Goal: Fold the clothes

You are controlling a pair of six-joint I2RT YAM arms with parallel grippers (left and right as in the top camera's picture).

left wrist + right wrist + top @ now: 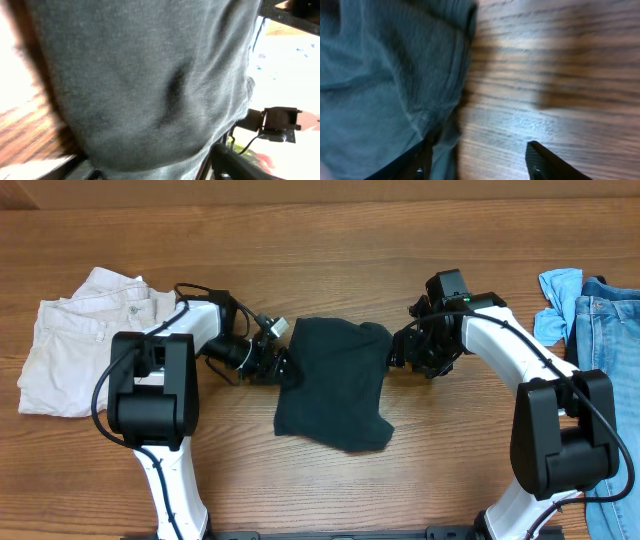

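The dark T-shirt [335, 385] lies bunched in the middle of the worktop, between the cream shorts [85, 340] at the left edge and the blue jeans [605, 330] at the right edge. The left gripper [280, 365] is at the shirt's left side, and cloth fills its camera, but this claw is open. The right gripper [397, 352] is at the shirt's far right corner, with its fingers [545, 162] apart, bare wood between them.

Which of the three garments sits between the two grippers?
The dark T-shirt at centre, between the left gripper and right gripper; white shorts lie far left, jeans far right.
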